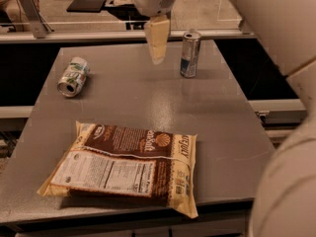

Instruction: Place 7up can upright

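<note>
Grey and lightly speckled, the worktop (232, 132) fills most of the view, its far edge meeting a pale rail (74, 35) that runs across the back. Beyond the rail lies a brownish floor with a dark flat shape (87, 3) on it, and a slanted metal post (30, 14) stands at the far left.

At the front lies a bag (126, 169), flat on its side, brown and cream, with a white printed panel facing up. The 7up can (73, 76) lies on its side near the left rear of the worktop, its silver end turned toward the camera, well apart from everything else. A slim can (190, 53) stands upright near the right rear.

Much of the right side is taken up by the arm (269, 23), a pale mass that is blurred and cut off by the frame, and a second pale bulk (289, 191) hides the worktop's near right corner. The print on the bag is too fine to read.

From a rounded white wrist at the top centre the hand (157, 51) hangs at a tilt over the rear of the worktop, between the two cans and nearer the slim one, touching neither. It carries nothing visible; whether it is set wide or narrow cannot be told from this angle.
</note>
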